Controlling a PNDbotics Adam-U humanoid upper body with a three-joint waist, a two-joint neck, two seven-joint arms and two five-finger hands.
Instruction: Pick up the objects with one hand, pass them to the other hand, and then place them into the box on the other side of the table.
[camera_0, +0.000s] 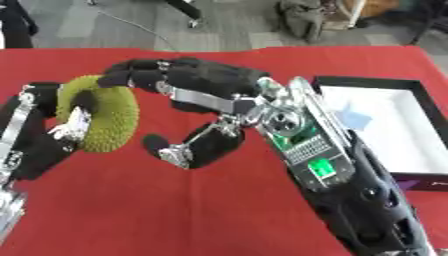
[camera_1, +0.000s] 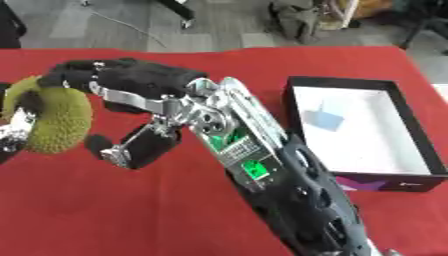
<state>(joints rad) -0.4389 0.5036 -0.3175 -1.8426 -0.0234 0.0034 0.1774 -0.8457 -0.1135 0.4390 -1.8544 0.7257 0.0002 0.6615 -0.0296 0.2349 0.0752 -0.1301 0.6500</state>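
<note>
arms come in from the two lower corners over the red table (camera_0: 175, 210). the right hand (camera_0: 197, 107) reaches across to the left side, with its fingers (camera_0: 144, 75) stretched out over the top of a green spiky fruit (camera_0: 105, 115) and its thumb (camera_0: 171, 147) low beside it; the fingers are not closed around it, and whether they touch it is hard to tell. the left hand (camera_0: 61, 127) holds this fruit up above the table, fingers curled on its left side, partly hidden behind it. further right lies the black box (camera_1: 297, 87), white inside, with a pale blue flat piece (camera_1: 325, 119) in it. its right wall is cut off in the left eye view.
</note>
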